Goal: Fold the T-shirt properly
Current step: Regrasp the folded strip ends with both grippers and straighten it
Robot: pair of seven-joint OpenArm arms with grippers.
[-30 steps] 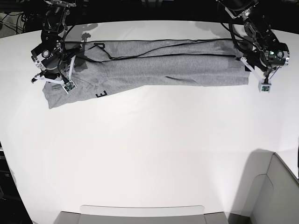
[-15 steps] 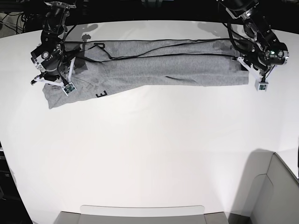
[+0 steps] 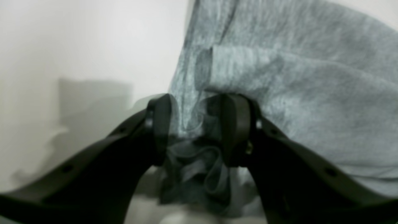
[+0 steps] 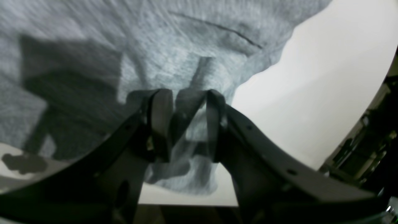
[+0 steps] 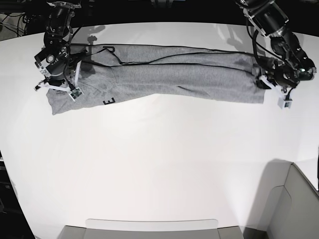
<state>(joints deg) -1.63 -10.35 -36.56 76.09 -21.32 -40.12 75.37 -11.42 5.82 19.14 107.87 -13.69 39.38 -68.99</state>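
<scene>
The heather-grey T-shirt point(image 5: 169, 77) lies stretched in a long, narrow folded band across the far side of the white table point(image 5: 159, 159). A black letter "E" point(image 5: 108, 101) shows near its left end. My left gripper point(image 5: 261, 79), on the base view's right, is part open around the bunched right end of the T-shirt point(image 3: 279, 77); cloth fills the gap between the fingers point(image 3: 160, 124). My right gripper point(image 5: 59, 84), on the base view's left, is part open above the left end of the T-shirt point(image 4: 174, 37).
A black cable point(image 5: 149, 60) runs over the band's far edge. A grey bin point(image 5: 294, 204) stands at the front right corner and a grey tray edge point(image 5: 149, 229) lies along the front. The table's far edge is close behind both arms.
My left gripper has moved toward the front with the shirt's right end, so the band now slants down to the right. My right gripper has barely moved.
</scene>
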